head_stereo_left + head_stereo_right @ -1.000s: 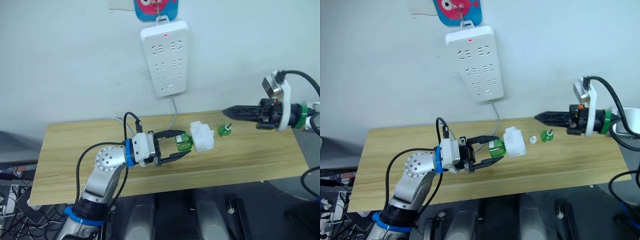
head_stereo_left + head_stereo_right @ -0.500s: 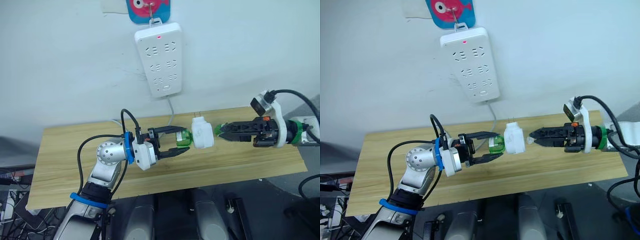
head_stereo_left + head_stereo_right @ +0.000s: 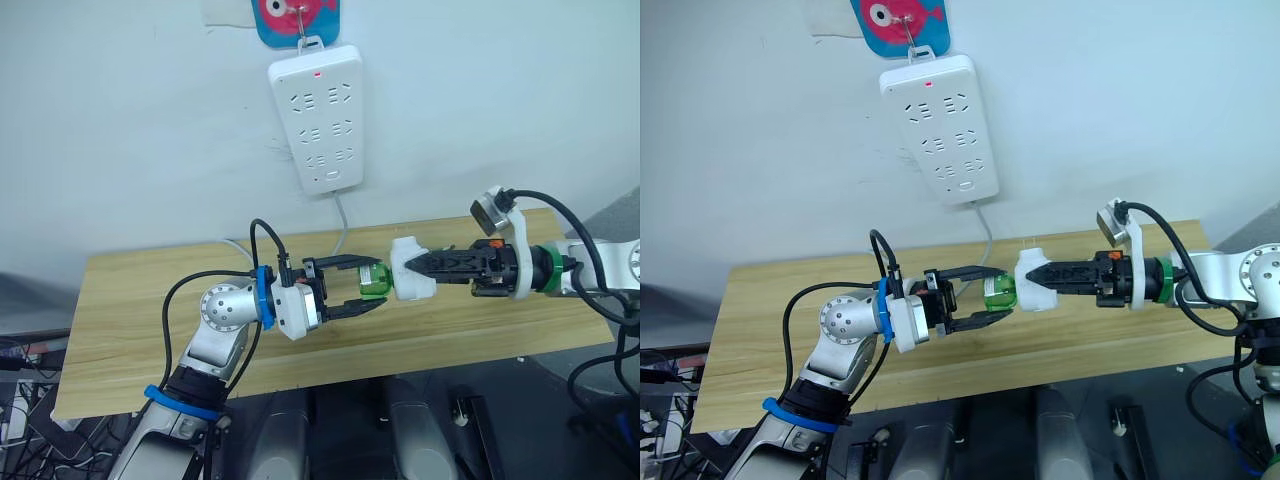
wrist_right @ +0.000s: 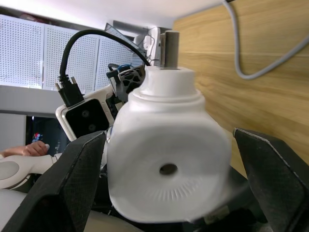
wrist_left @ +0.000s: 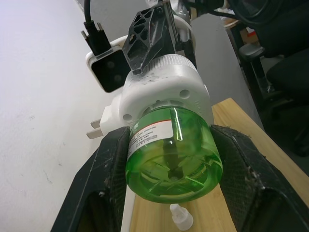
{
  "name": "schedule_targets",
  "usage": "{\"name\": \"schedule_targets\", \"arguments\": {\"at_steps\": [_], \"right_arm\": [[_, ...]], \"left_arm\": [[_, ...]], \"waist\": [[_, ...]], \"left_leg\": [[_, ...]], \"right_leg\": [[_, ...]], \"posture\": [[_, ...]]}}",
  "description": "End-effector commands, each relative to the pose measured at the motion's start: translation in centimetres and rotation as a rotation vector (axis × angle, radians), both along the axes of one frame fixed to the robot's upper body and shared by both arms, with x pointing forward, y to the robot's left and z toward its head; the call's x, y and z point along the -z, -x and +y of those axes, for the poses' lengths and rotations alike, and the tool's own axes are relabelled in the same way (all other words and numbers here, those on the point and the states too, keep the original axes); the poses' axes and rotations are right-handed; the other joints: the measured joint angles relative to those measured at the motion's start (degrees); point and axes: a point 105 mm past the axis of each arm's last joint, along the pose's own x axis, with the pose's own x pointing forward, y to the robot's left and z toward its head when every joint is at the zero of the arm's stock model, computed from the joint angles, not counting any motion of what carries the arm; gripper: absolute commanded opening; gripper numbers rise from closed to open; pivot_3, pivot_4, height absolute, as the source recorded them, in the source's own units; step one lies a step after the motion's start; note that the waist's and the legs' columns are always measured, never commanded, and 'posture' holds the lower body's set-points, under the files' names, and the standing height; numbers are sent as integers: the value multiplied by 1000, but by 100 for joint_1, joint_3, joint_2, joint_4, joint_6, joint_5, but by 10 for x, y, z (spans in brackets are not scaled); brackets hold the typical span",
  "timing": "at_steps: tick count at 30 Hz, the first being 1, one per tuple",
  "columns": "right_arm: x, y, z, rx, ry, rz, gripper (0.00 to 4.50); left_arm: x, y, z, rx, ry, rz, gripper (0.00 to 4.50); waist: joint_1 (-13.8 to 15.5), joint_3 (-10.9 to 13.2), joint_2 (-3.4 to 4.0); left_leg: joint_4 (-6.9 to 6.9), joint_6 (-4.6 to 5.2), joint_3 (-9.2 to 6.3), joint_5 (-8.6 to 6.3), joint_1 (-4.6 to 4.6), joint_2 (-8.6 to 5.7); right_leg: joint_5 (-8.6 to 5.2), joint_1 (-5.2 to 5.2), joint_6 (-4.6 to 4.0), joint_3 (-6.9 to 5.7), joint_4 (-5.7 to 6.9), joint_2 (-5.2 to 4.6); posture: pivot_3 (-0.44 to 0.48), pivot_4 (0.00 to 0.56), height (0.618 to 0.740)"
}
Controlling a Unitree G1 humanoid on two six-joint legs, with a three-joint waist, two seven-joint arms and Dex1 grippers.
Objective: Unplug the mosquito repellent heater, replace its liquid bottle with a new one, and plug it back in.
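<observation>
Left eye view: the left gripper (image 3: 372, 292) is reaching toward the right gripper (image 3: 412, 270) above the wooden table (image 3: 130, 320), and the mosquito repellent heater (image 3: 410, 268) is sitting between the two. The left gripper's fingers are clamping the green liquid bottle (image 3: 373, 282), which is screwed into the heater's near end. The right gripper's black fingers are lying along the heater's far side, their tips open around its white shell; they are not squeezing it. Behind both grippers, a white power strip (image 3: 319, 118) is hanging on the wall with its cable (image 3: 342, 226) dropping to the table.

Left wrist view: the left gripper's two fingers (image 5: 110, 179) are pressing on either side of the green bottle (image 5: 172, 151), narrowed to its width. Straight ahead of them the heater (image 5: 164, 89) is capping the bottle, its plug prongs (image 5: 95, 129) sticking out sideways. A tiny white bottle cap (image 5: 180, 216) is lying on the table just under the bottle.

Right wrist view: the right gripper's fingers (image 4: 84, 166) are standing wide on both sides of the heater (image 4: 166, 166), whose round vent hole (image 4: 168, 169) is facing the camera, and small gaps are showing between pads and shell.
</observation>
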Motion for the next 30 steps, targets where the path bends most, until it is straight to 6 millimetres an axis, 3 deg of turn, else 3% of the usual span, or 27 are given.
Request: {"name": "schedule_targets", "arguments": {"at_steps": [1, 5, 11, 18, 24, 30], "right_arm": [[-9, 6, 5, -39, -24, -34, 4044], [-9, 7, 6, -45, -34, -31, 2966], [-10, 6, 7, -43, -47, -33, 2965], [-6, 3, 5, -3, -36, -34, 2965], [1, -5, 0, 80, 16, -34, 2965], [12, -17, 6, 193, 111, -57, 2965]], "left_arm": [[-8, 7, -3, 28, 44, -16, 2216], [-8, 7, -3, 29, 46, -11, 2216], [-2, 8, -2, 34, 37, 62, 2216], [2, 5, 7, -4, -18, 203, 4453], [2, 1, 14, -89, -127, 246, 4500], [15, -5, 6, -177, -306, 228, 4500]], "waist": [[0, 0, 0], [-1, 0, 0], [-2, 0, 0], [-2, 0, 0], [-1, -2, 1], [-1, -51, -4]], "left_leg": [[0, 0, -2, 0, 0, 0], [0, 0, -2, 0, 0, 0], [0, 0, -3, 0, 0, 0], [0, 1, -6, 0, 0, 0], [0, 1, -5, 0, 0, 0], [-1, 0, -1, 1, 0, -2]], "right_leg": [[0, 0, 0, 0, 0, 0], [0, 0, 0, 0, 1, 0], [0, 0, 0, 0, 1, 0], [0, 0, 0, 0, 2, 0], [0, 0, 0, 0, 2, 2], [0, 0, 0, 0, 1, 2]], "posture": [[-25, 319, 740], [-25, 319, 740], [-22, 320, 740], [-19, 310, 740], [-13, 297, 740], [-13, 286, 740]]}}
